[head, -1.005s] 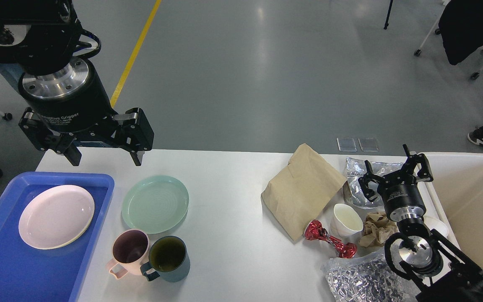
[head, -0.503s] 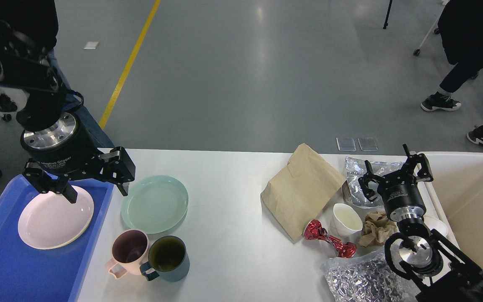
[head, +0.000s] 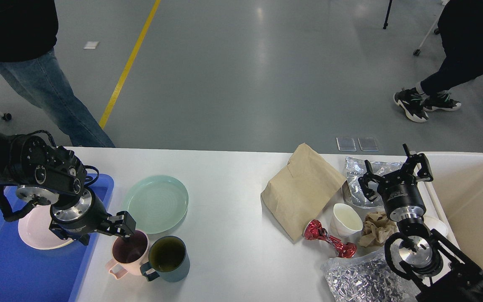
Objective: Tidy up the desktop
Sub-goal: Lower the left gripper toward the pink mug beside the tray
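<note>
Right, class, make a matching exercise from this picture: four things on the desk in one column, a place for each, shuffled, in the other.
Things
1 pink plate
2 green plate
3 red wrapper
4 dark mug

Places
A beside the pink mug
B on the blue tray
C on the desktop, just right of the tray
D in front of the paper bag

Pairs: 1-B, 2-C, 3-D, 4-A

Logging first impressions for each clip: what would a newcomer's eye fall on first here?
Likely the left gripper, jaws open, low over the pink mug beside the blue tray. Then the litter on the desktop at right: a brown paper bag, a red wrapper and crumpled foil around the right gripper.
</note>
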Tool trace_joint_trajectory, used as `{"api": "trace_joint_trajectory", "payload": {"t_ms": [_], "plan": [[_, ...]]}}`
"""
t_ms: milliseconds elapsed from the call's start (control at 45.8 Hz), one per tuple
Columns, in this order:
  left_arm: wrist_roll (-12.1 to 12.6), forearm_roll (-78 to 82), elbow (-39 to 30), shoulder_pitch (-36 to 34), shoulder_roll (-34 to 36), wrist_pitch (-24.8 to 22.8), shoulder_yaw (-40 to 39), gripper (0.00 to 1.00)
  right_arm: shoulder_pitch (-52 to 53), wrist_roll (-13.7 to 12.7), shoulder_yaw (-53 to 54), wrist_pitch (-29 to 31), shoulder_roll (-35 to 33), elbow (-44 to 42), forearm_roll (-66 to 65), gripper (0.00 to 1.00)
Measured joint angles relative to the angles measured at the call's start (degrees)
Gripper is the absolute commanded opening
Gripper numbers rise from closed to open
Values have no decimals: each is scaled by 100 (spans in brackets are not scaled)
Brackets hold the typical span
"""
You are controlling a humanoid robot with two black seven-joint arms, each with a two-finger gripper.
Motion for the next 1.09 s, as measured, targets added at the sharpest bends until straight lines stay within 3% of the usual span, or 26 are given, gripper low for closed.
{"api": "trace_joint_trajectory", "payload": {"t_ms": [393, 525, 787, 1093], "plan": [[-6, 14, 310, 721, -68, 576, -23, 85, 0, 0, 0, 0, 0, 1, 0, 100], [-5, 6, 525, 929, -137, 611, -37, 77, 0, 0, 0, 0, 0, 1, 0, 100], [24, -2, 968, 1437, -189, 614, -295, 74, 0, 0, 0, 0, 0, 1, 0, 100], [15, -2, 1152, 1605, -179, 614, -393, 58, 0, 0, 0, 0, 0, 1, 0, 100]]}}
